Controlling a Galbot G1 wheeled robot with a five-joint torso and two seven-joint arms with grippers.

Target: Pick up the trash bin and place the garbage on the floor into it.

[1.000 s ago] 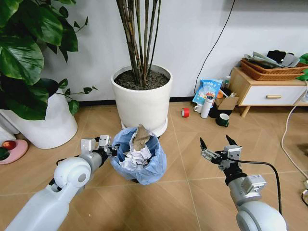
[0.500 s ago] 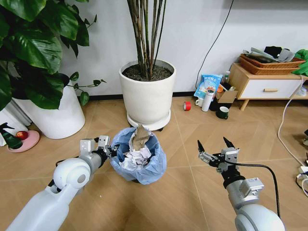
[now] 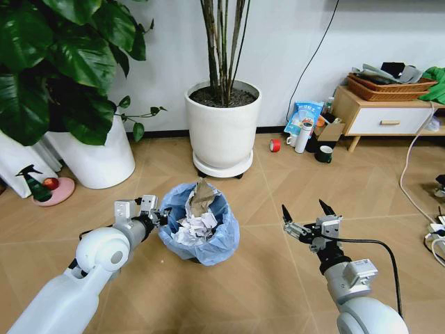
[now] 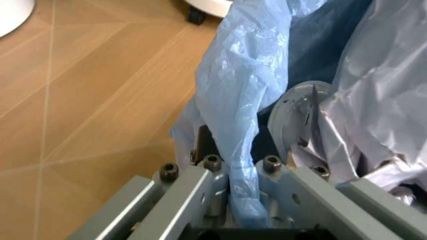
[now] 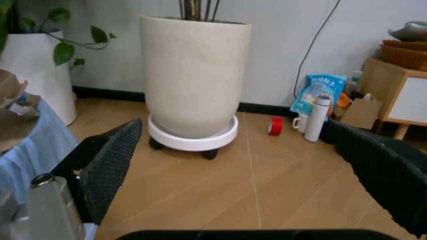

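Observation:
The trash bin (image 3: 199, 233), small and dark with a crinkly light-blue bag, hangs just above the floor at centre. Crumpled white paper and a brown wad of garbage (image 3: 198, 212) stick up out of it. My left gripper (image 3: 158, 217) is shut on the bin's near-left rim. In the left wrist view the blue bag (image 4: 243, 125) is pinched between the fingers (image 4: 200, 187), with white paper beside it. My right gripper (image 3: 304, 219) hovers open to the right of the bin, holding nothing; its dark fingers (image 5: 110, 160) frame the right wrist view.
A large white planter (image 3: 224, 132) on a wheeled base stands behind the bin, another (image 3: 90, 160) at the left. A red tape roll (image 3: 275, 145), blue snack bag (image 3: 304, 118), mugs and a wooden cabinet (image 3: 382, 122) sit at the back right. Cables (image 3: 417, 202) trail at the right.
The whole head view has shifted: planters and cabinet now sit farther away, the planters also to the right, so the camera has moved. Both arms and the held bin keep their places in the picture.

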